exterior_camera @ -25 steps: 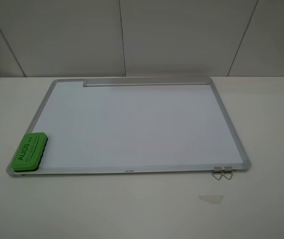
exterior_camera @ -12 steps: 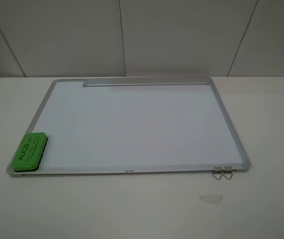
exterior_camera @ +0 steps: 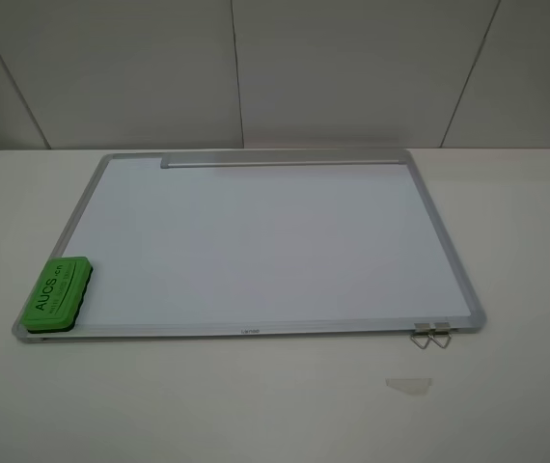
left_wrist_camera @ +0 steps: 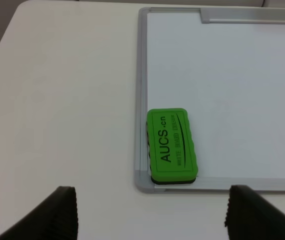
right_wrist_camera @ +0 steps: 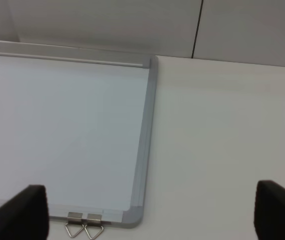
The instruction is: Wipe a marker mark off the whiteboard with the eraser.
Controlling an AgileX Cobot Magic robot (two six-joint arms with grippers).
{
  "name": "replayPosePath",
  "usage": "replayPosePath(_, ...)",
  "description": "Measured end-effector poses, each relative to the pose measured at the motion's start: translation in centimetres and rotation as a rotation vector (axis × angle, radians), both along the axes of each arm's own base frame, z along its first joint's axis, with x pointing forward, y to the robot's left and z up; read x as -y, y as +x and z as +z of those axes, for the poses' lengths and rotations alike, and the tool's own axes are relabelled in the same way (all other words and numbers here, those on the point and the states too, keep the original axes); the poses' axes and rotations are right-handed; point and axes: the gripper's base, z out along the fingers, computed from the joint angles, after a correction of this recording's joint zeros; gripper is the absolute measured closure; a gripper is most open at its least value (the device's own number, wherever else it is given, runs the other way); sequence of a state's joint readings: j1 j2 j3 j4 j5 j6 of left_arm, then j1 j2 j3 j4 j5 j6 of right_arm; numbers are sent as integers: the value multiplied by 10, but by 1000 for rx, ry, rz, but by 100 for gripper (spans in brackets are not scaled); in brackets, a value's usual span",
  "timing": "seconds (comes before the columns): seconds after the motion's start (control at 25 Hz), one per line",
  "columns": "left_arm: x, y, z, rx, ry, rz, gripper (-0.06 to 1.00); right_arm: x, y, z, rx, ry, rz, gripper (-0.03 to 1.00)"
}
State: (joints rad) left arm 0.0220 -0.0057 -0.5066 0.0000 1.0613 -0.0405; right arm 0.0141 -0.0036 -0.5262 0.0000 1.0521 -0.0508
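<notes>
- Exterior high view: the whiteboard point(exterior_camera: 256, 246) is seen flat on the counter point(exterior_camera: 526, 251), with the eraser point(exterior_camera: 56, 293) resting on its near-left corner. No marker mark can be made out (the surface reads blank). A clear scrap point(exterior_camera: 408, 384) lies off the board.
- Left wrist view: the left gripper point(left_wrist_camera: 150, 212) is spread wide and empty; the eraser lies just ahead, between the fingers' line, its long axis pointing away. This arm is judged nearer.
- Right wrist view: the right gripper point(right_wrist_camera: 150, 212) is likewise spread, empty, near two metal hangers point(right_wrist_camera: 84, 227).
</notes>
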Motion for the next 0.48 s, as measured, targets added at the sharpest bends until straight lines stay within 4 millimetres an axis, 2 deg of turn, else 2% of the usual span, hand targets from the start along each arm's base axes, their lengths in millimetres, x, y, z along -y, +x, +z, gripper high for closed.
replayPosePath(0.48, 0, 0, 0, 0, 0, 0, 31, 0, 0, 0, 0, 0, 0, 15)
